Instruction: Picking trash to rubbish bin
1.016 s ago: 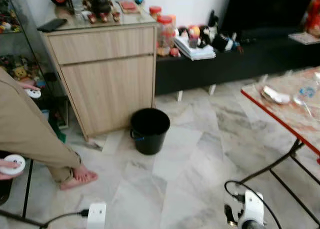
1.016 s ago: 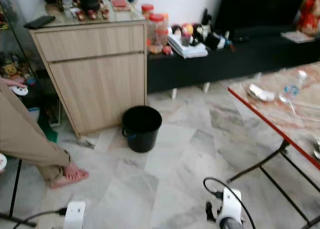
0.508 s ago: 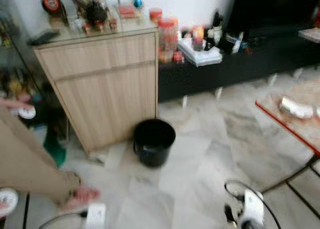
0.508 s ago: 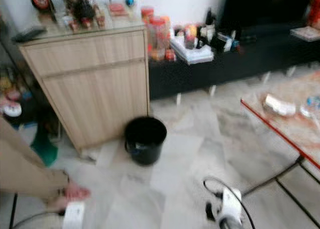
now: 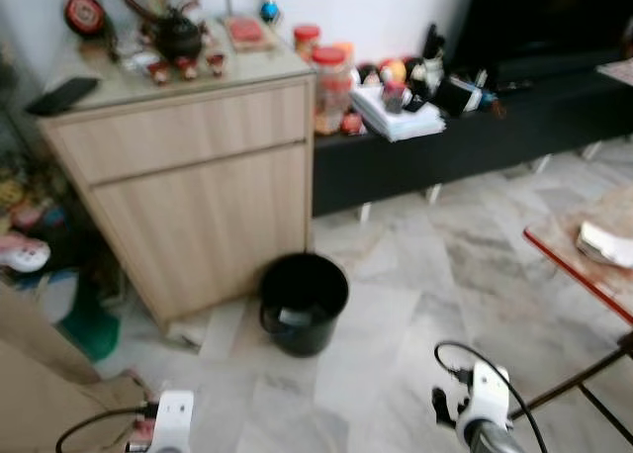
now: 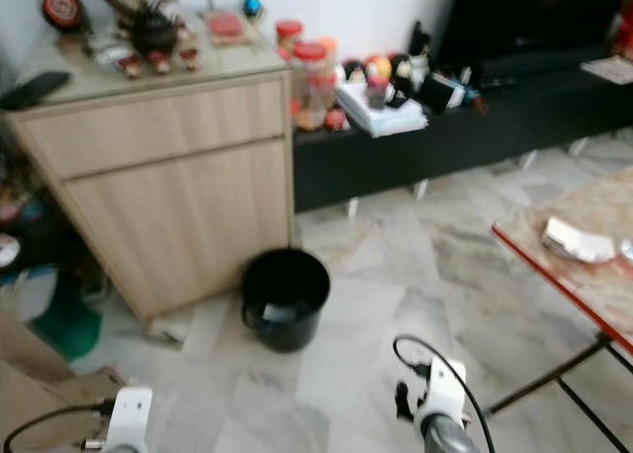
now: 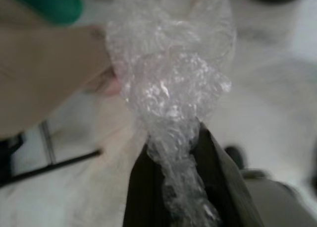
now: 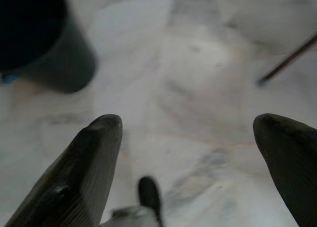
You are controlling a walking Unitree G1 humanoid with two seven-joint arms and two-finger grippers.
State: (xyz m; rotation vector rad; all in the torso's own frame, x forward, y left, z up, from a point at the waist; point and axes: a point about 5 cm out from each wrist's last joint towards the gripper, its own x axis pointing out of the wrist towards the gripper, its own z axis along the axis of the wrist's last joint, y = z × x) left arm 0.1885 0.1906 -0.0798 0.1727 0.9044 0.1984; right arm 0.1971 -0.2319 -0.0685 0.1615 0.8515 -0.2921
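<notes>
While your left gripper [image 7: 171, 187] pinches crumpled clear plastic [image 7: 171, 83] low at the frame's lower left, your right gripper [image 8: 190, 152] hangs wide apart near the black bin [image 5: 303, 302] at center.

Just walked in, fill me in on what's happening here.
The robot is taking trash to the black bin, which stands on the marble floor beside the wooden cabinet. Its left hand is shut on a crumpled piece of clear bubble wrap. The right hand is open and holds nothing, hanging over the floor near the bin. A person's leg is close on the robot's left.
</notes>
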